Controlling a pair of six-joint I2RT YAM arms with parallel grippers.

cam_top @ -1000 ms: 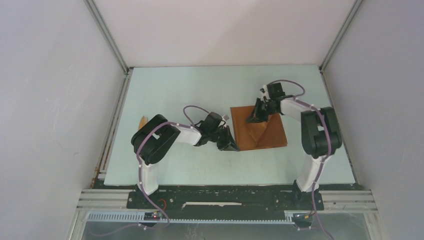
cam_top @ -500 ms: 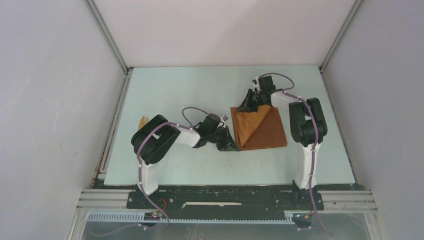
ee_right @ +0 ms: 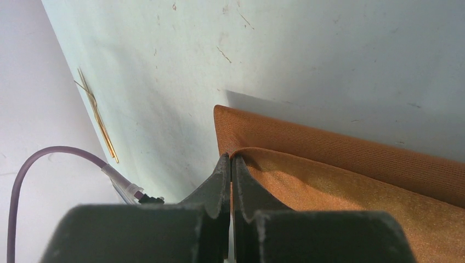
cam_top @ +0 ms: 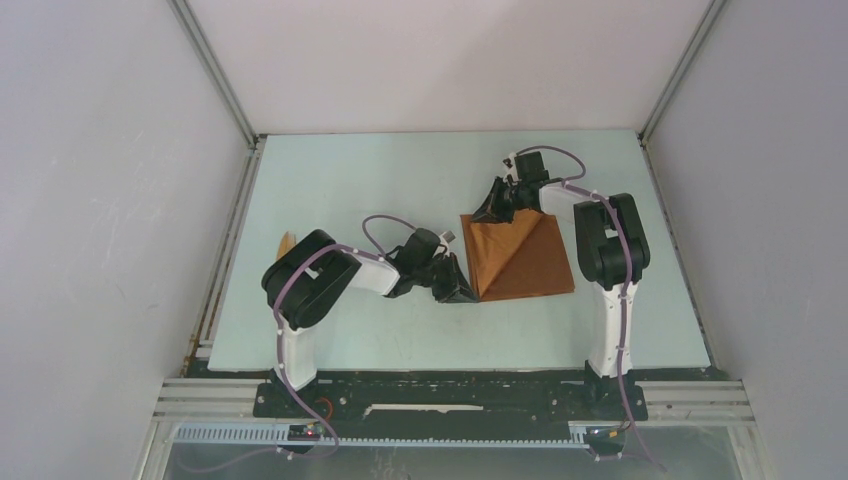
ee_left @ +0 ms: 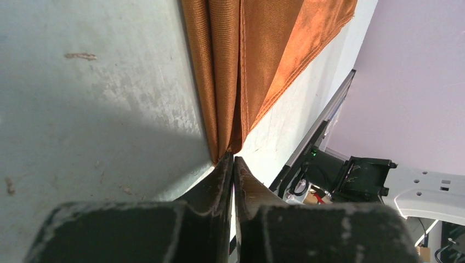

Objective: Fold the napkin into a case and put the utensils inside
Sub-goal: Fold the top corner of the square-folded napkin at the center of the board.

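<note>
Rust-orange napkin (cam_top: 525,265): location and step in hand? (Inspector)

It lies flat on the table (cam_top: 350,180), right of centre, between the two arms. A further fold under way, no case yet. One flap is doubled over the sheet, with its corner at the far-left corner. (Assistant)

Grippers? (Inspector)

Right gripper (cam_top: 494,212): jaws pressed together on the flap's edge at that far-left corner. Left gripper (cam_top: 468,294): jaws narrow, a hair apart, and the near-left corner runs in between the tips. (Assistant)

Orientation? (Inspector)

Outline roughly square, edges near parallel to the table's, so no long axis to record. The fold line runs diagonally, from the far right side down toward the near-left corner. (Assistant)

Next move? (Inspector)

In my judgement, set the flap down flat and let go without dragging it, then fold again to narrow the cloth. The utensils (cam_top: 287,243) wait at the table's left edge, close together. (Assistant)
</note>
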